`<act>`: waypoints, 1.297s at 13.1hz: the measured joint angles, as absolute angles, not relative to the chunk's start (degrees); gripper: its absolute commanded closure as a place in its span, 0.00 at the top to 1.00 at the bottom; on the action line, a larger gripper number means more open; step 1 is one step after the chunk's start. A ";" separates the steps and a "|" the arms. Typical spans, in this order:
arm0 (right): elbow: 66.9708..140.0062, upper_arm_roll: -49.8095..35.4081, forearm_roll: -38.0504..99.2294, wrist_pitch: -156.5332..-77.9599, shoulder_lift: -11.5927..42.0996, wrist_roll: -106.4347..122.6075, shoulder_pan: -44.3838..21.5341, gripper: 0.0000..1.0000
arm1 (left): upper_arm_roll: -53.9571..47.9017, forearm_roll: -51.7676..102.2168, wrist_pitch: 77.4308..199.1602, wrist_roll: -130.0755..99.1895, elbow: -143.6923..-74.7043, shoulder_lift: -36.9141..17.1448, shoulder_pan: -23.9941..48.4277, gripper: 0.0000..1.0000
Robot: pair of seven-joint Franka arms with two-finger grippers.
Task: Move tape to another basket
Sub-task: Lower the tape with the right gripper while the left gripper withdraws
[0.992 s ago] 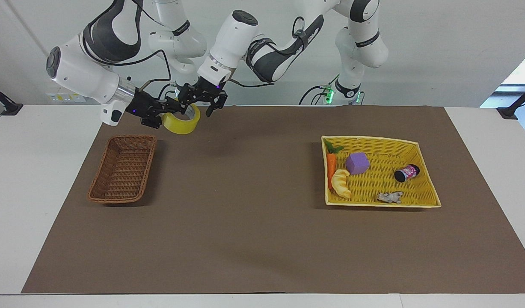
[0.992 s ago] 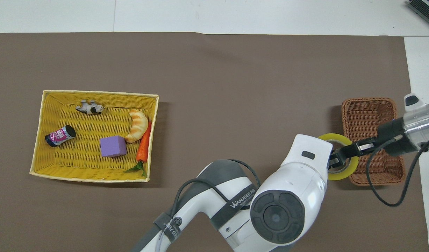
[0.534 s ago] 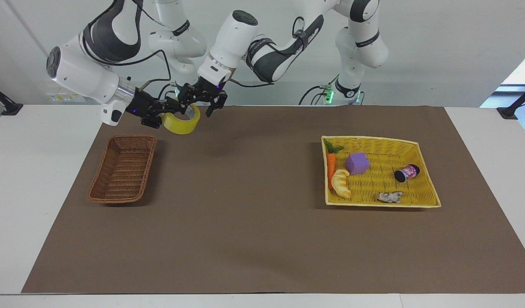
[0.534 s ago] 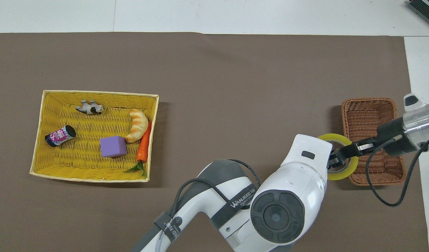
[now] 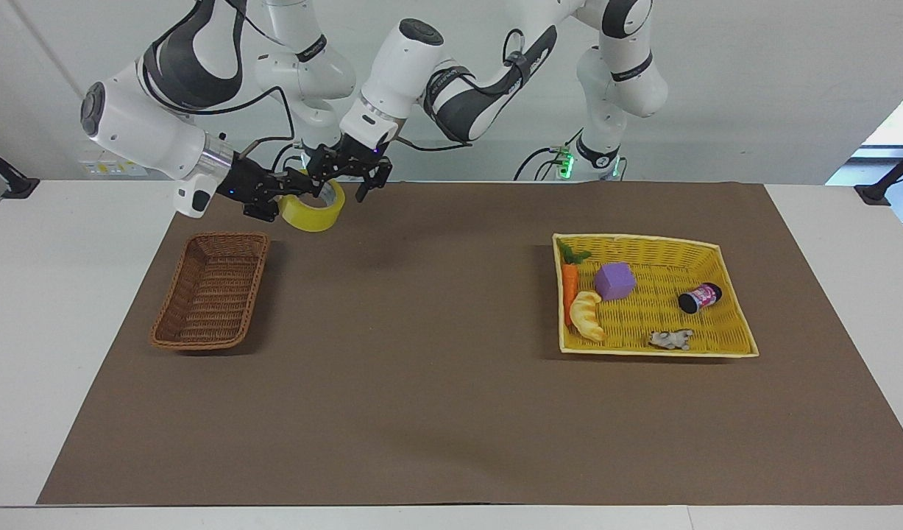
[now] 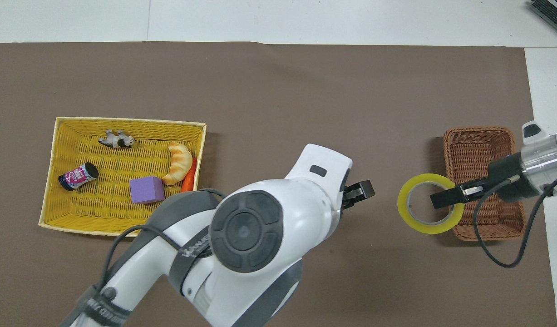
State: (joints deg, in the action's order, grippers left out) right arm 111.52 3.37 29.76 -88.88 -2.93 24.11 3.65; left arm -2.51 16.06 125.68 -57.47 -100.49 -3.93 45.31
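The right gripper [image 5: 278, 197] is up in the air at the right arm's end of the table, and its fingers are closed on the wall of the tape [image 5: 313, 207], one finger inside the ring and one outside. The tape hangs from it with the hole turned mostly upward. From above, the tape [image 6: 430, 203] is over the brown mat [image 6: 278, 91], with its edge just over the rim of the basket [image 6: 480, 145] on the side toward the middle of the table. It is not in the basket [image 5: 212, 294], which lies on the mat with nothing inside. The two views do not agree about the left gripper [image 5: 346, 179]. In the facing view it is just beside the tape with its fingers spread apart and holding nothing. In the overhead view the left gripper [image 6: 359, 190] is over the bare mat, clearly apart from the tape. At the left arm's end of the table stands the yellow tray [image 5: 642, 238]. It holds a purple cube [image 5: 614, 280], a carrot [image 5: 569, 283], a croissant [image 5: 587, 315], a small can [image 5: 700, 297] and a little toy animal [image 5: 670, 338].
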 measured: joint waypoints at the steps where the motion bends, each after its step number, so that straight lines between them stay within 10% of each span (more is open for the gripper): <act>1: 111.52 3.37 29.76 -88.88 -2.93 24.11 3.65 0.00 | -2.94 16.06 125.68 -57.47 -101.52 -3.22 45.45 1.00; 6: 111.46 3.48 27.18 -92.32 -2.73 24.11 4.66 0.00 | -2.86 16.06 123.92 -54.17 -102.53 -3.57 44.52 1.00; 17: 111.41 3.73 11.58 -111.62 8.23 30.93 15.43 0.00 | -1.59 15.43 105.76 -19.88 -101.90 -1.71 16.37 1.00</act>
State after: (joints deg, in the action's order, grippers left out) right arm 111.41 3.73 11.58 -111.62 8.23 30.93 15.43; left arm -1.59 15.43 105.76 -19.88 -101.90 -1.71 16.37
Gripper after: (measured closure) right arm 1.000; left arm 0.000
